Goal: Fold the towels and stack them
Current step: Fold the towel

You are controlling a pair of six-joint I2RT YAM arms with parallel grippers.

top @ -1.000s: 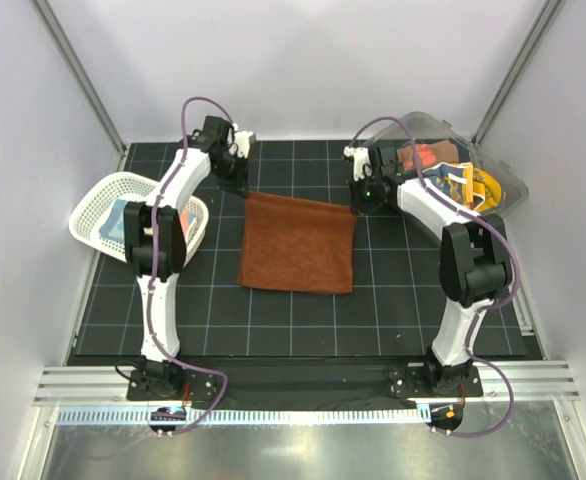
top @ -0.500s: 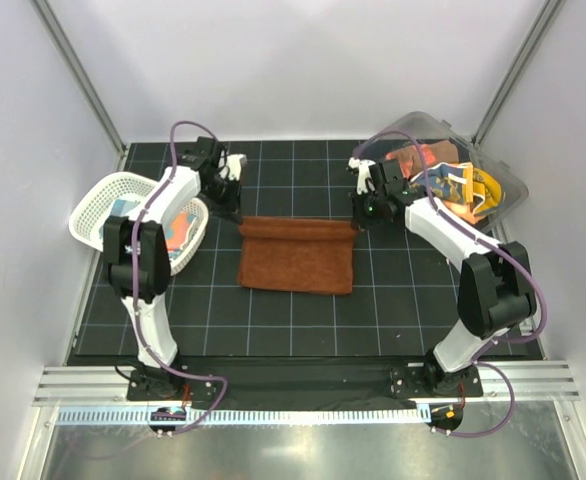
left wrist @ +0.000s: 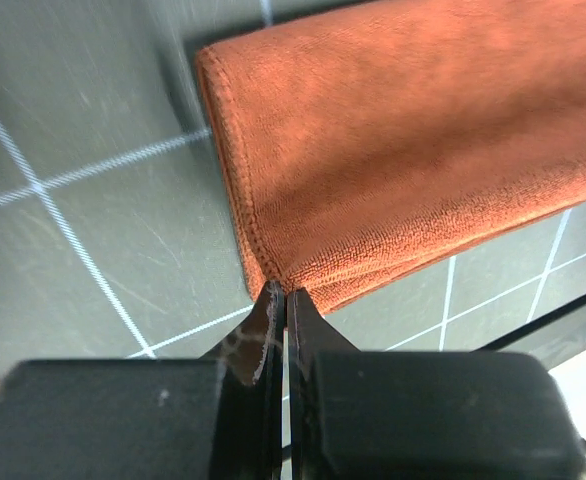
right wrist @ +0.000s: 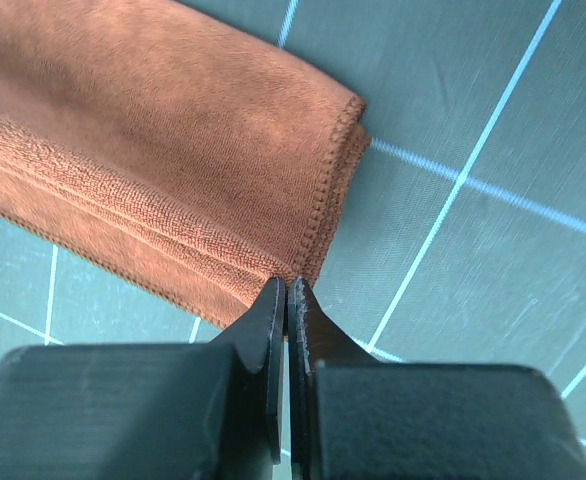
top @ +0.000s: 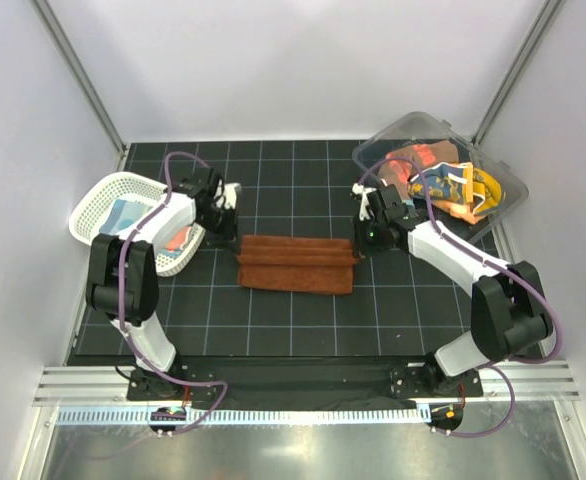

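Towel (top: 296,265) between basket (top: 113,181) and bin (top: 418,128)

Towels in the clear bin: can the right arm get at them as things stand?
Probably, once freed. The right gripper is shut on a corner of the rust-brown towel, so it must let go first. The clear bin with the other towels sits beside that arm, nothing between them in the top view.

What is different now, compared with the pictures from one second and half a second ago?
The left gripper and the right gripper, each shut on a far corner of the rust-brown towel, moved toward the near side and drew its far edge over, so the flat towel is now a narrow folded strip. Its near edge, the white basket and the clear bin stayed in place.
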